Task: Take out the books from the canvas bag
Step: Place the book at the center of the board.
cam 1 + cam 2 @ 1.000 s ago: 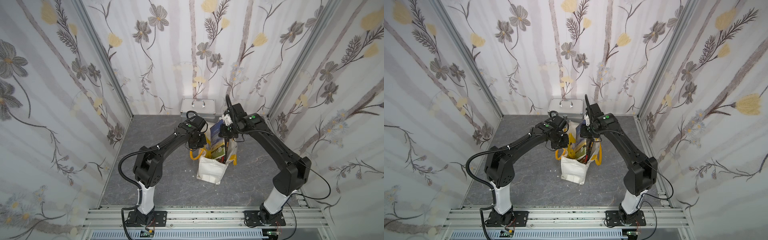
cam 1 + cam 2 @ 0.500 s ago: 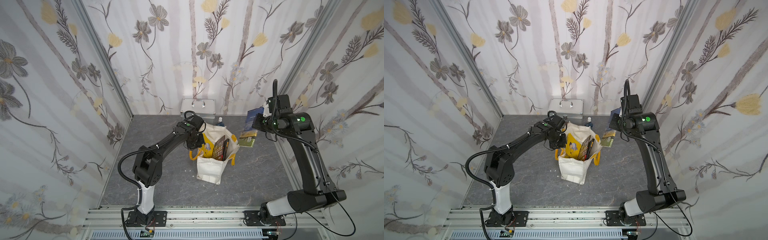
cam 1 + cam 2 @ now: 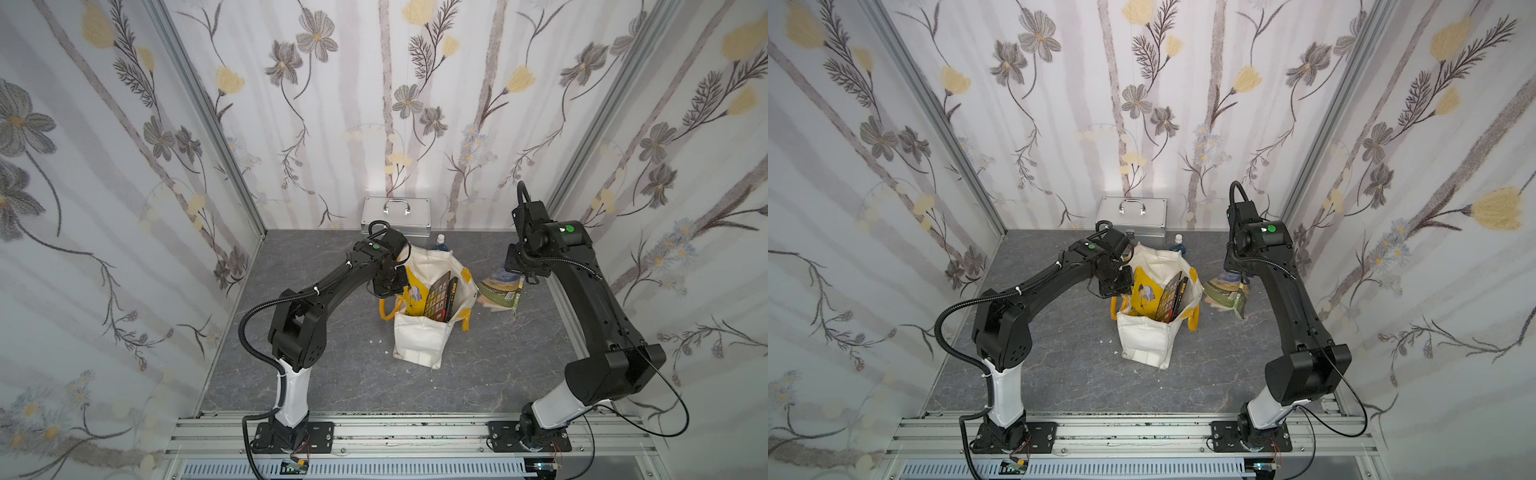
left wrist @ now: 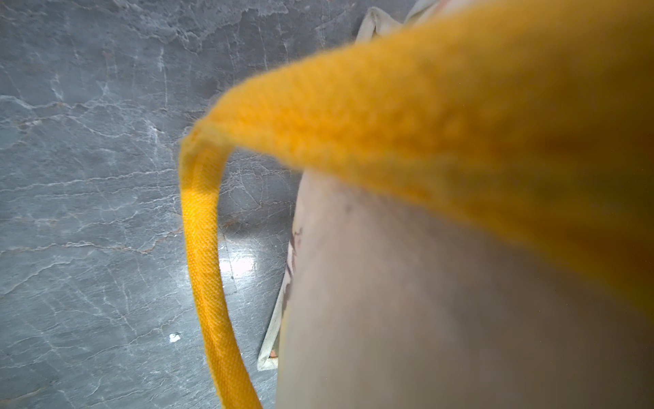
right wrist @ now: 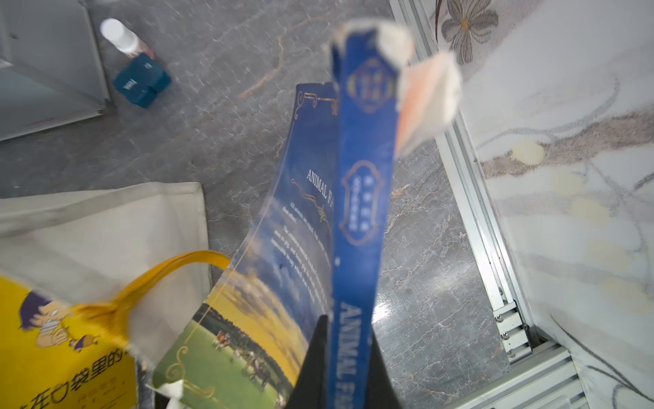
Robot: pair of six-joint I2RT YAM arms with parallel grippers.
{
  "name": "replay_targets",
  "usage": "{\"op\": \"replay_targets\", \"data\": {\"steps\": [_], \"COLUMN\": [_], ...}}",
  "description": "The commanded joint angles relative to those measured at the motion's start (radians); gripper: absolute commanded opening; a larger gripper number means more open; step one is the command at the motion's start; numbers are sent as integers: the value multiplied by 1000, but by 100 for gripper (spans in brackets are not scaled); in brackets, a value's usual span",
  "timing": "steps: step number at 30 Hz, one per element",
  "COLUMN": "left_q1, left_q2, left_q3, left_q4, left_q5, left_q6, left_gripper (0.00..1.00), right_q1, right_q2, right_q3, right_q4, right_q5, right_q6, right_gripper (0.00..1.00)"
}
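**Extraction of the first book.** My right claw [image 5: 348, 354] is clamped on the spine of the blue "Animal Farm" paperback with a landscape cover [image 5: 269, 283]. The book hangs clear of the cream-white soft canvas bag [image 3: 419, 345], just beside its right side and over the grey marble-patterned tabletop [image 3: 332, 374]. I cannot tell whether its lower corner touches the surface. Its cover splays away from the spine.

My left claw [image 3: 392, 282] sits at the bag's left rim. A yellow strap handle [image 4: 201, 248] drapes across its wrist camera and hides the jaws, but I judge them pinched on the rim fabric. A yellow cartoon-covered paperback [image 3: 411, 299] and a black paperback with orange spine lettering [image 3: 452, 293] stand inside the open mouth.

To set the book down well, I should:
- lower it until its bottom edge bears on the table;
- tip it flat, away from the bag and its nearer handle;
- release only once it is supported, since a spine-only grip lets the pages flop.

The left claw should hold the rim steady so the bag stays upright.
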Motion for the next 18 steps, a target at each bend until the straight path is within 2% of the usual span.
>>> {"op": "replay_targets", "data": {"steps": [1, 4, 7, 13, 18], "left_q1": [5, 8, 11, 18, 25], "left_q2": [-12, -24, -34, -31, -21], "left_q3": [-6, -20, -34, -33, -17], "left_q4": [-28, -26, -24, -19, -22], "left_q5": [-14, -16, -18, -3, 10], "left_q6": [17, 23, 25, 27, 34], "left_gripper": [13, 13, 13, 13, 13], "right_q1": [-27, -67, -67, -61, -35], "right_q2": [23, -17, -48, 162, 289], "right_q3": [-18, -46, -97, -147, -185], "right_q4": [22, 88, 149, 43, 124], "right_q5": [97, 27, 80, 164, 135], "right_q6": [-16, -2, -31, -81, -119], "right_gripper": [1, 0, 0, 4, 5]}}
